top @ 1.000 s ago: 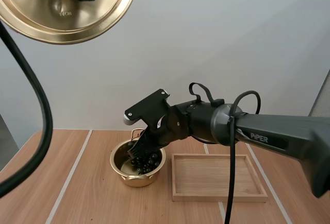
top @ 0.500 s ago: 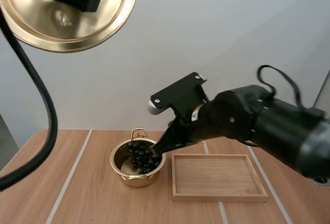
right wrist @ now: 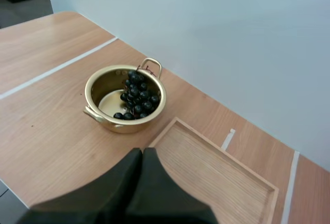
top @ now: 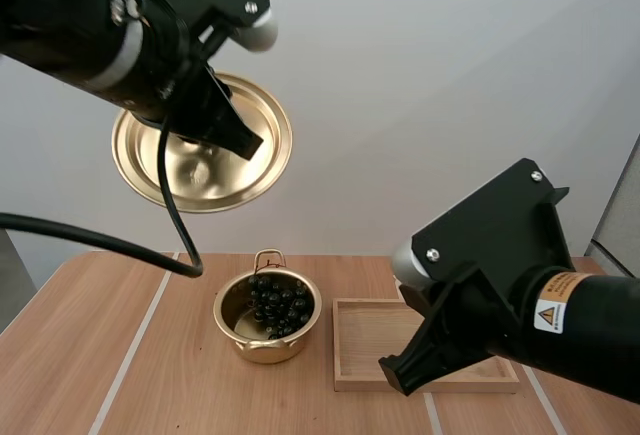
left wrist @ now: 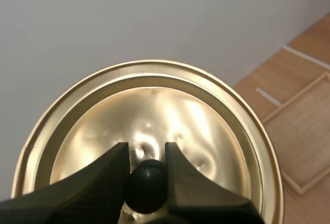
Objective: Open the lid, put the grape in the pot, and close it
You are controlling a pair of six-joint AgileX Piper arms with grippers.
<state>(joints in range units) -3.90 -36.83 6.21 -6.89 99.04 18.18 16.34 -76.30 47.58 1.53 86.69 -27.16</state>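
Left gripper (left wrist: 147, 154) pinches the knob (left wrist: 147, 185) of the lid (left wrist: 170, 105), its near edge cut off; right gripper (right wrist: 142, 154) pressed together, empty, beside the tray (right wrist: 216, 175)

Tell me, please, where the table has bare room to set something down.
The table is bare left of the pot and in front of it, to the near edge. The wooden tray right of the pot holds nothing, though the right gripper hangs near it. The pot is crowded with grapes, and the pot-to-tray gap is narrow.
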